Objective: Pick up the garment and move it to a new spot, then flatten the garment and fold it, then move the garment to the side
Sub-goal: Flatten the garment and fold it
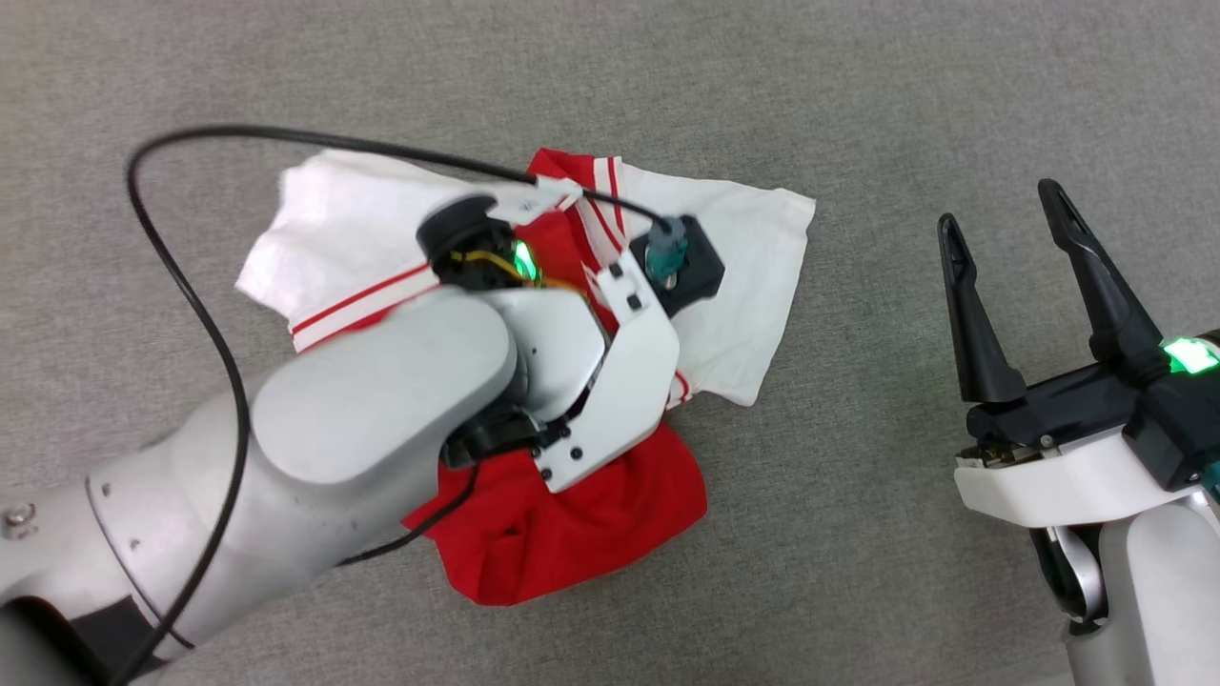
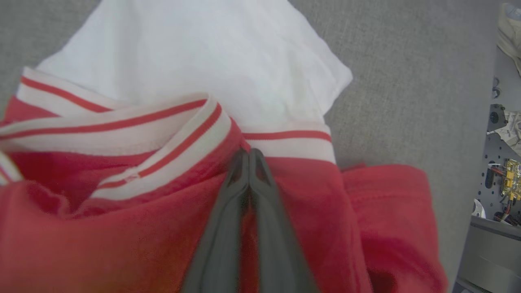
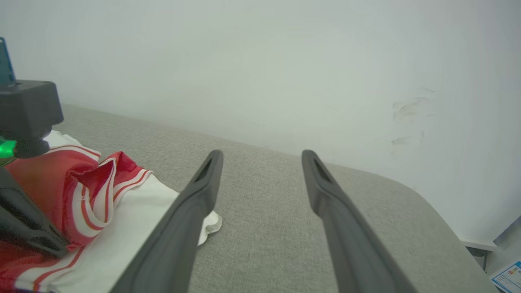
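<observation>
Overhead, right tool splayed open, up close, left tool clenched on garment

From above, my head camera looks down on the garment; my left wrist camera sits close against it; my right views it low, from beside.

A grey woven cloth covers the tabletop, and its far corner is rounded. Behind it stands a plain pale wall marked with a few faint dark scuffs. The light is soft and even.
</observation>
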Controlling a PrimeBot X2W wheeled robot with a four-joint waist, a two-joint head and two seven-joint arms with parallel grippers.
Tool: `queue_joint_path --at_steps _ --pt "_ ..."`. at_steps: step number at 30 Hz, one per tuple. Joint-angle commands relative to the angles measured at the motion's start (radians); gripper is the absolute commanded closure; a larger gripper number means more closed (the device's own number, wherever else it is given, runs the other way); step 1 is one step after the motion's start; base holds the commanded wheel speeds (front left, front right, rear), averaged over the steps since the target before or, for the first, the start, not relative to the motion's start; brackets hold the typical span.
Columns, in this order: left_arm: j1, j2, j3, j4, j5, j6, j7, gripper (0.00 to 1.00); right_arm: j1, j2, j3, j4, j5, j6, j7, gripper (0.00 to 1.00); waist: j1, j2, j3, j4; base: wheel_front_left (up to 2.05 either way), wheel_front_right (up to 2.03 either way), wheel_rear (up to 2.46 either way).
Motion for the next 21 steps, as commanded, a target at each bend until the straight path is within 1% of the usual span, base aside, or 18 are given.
queue_joint_path --at_steps 1,4,5,6,10,14,19,21 --pt "0.029 -0.005 0.002 -0.002 0.011 0.000 0.017 1.00 -0.015 0.007 -0.002 0.003 0.004 -0.001 -0.002 0.00 -0.0001 0.0000 0.009 -0.007 0.00 0.00 0.00" --pt "0.049 -0.002 -0.001 0.008 0.025 0.000 0.012 1.00 -0.020 0.010 -0.005 0.009 0.001 -0.001 -0.002 0.00 -0.0001 0.0000 0.006 -0.007 0.00 0.00 0.00" --pt "0.038 0.002 0.000 0.014 0.024 0.000 -0.005 0.83 -0.019 0.010 -0.007 0.011 0.000 -0.001 -0.002 0.00 -0.0001 0.0000 0.002 -0.004 0.00 0.00 0.00" --pt "0.022 0.005 0.001 0.017 0.023 0.000 -0.025 0.00 -0.017 0.010 -0.007 0.013 0.001 -0.001 -0.002 0.00 -0.0001 0.0000 -0.003 -0.002 0.00 0.00 0.00" --pt "-0.055 0.034 0.002 0.025 -0.011 0.000 -0.110 0.00 0.002 0.009 -0.015 0.015 -0.004 -0.001 -0.002 0.00 -0.0001 0.0000 -0.029 0.017 0.00 0.00 0.00" --pt "-0.150 0.086 0.003 0.035 -0.064 0.000 -0.161 0.00 0.015 0.012 -0.021 0.011 -0.006 -0.001 -0.002 0.00 -0.0001 0.0000 -0.048 0.034 0.00 0.00 0.00" --pt "-0.249 0.157 0.008 0.086 -0.100 0.000 -0.169 0.00 0.016 0.014 -0.017 -0.001 -0.007 -0.001 -0.002 0.00 -0.0001 0.0000 -0.049 0.041 0.00 0.00 0.00" --pt "-0.281 0.183 0.007 0.125 -0.108 0.000 -0.148 0.00 0.009 0.011 -0.012 -0.007 -0.003 -0.001 -0.002 0.00 -0.0001 0.0000 -0.038 0.039 0.00 0.00 0.00"
